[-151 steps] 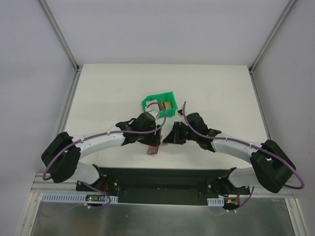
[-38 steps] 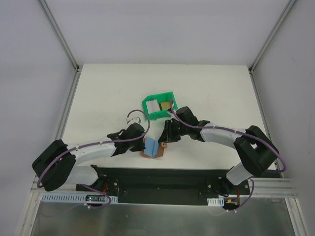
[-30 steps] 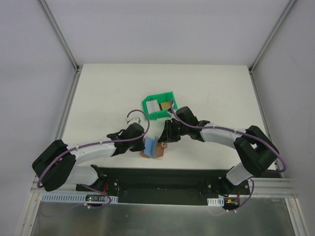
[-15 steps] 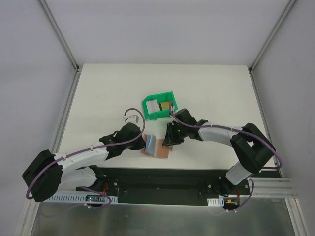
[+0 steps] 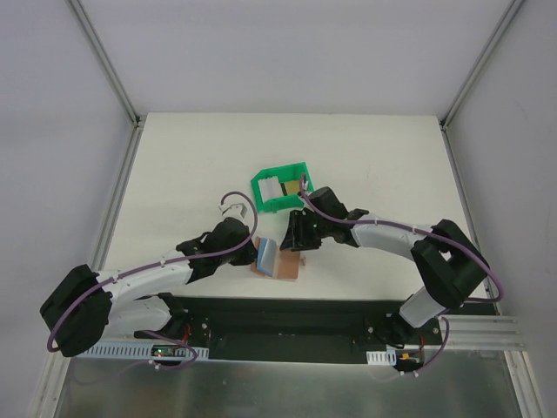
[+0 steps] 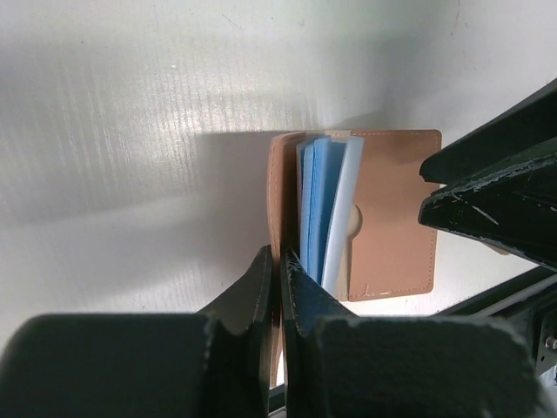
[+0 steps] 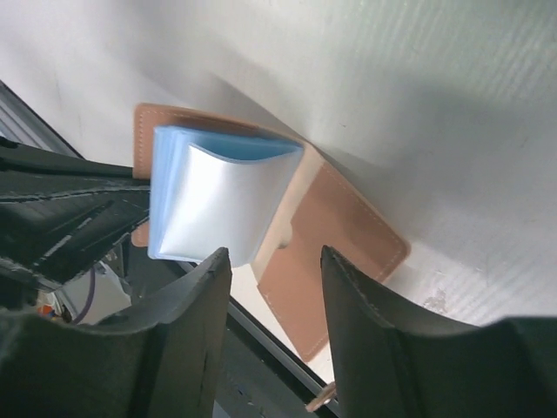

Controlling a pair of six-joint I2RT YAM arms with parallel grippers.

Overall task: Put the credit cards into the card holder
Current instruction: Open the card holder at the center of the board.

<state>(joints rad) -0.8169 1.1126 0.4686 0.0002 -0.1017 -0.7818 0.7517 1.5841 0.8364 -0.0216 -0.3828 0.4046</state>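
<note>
The card holder [image 5: 280, 264] lies open near the table's front edge, tan leather with blue-grey pockets [image 6: 324, 202] standing up in the middle. My left gripper [image 6: 278, 261] is shut on its left leather cover. The right tan flap [image 7: 341, 248] lies flat on the table. My right gripper [image 7: 274, 254] hovers open just above that flap with nothing between its fingers. In the top view the left gripper [image 5: 254, 253] and right gripper [image 5: 298, 248] flank the holder. Two credit cards, a white-grey one [image 5: 272, 188] and a gold one [image 5: 298, 186], stand in the green bin [image 5: 261, 183].
The green bin sits just behind the right wrist, a little beyond the holder. The black base plate [image 5: 278, 309] runs along the table's near edge right below the holder. Purple cables [image 5: 233, 205] loop over both wrists.
The holder went from half folded to spread open. My right gripper came down slightly, opened and let go of the right flap. The left gripper closed on the left cover.
</note>
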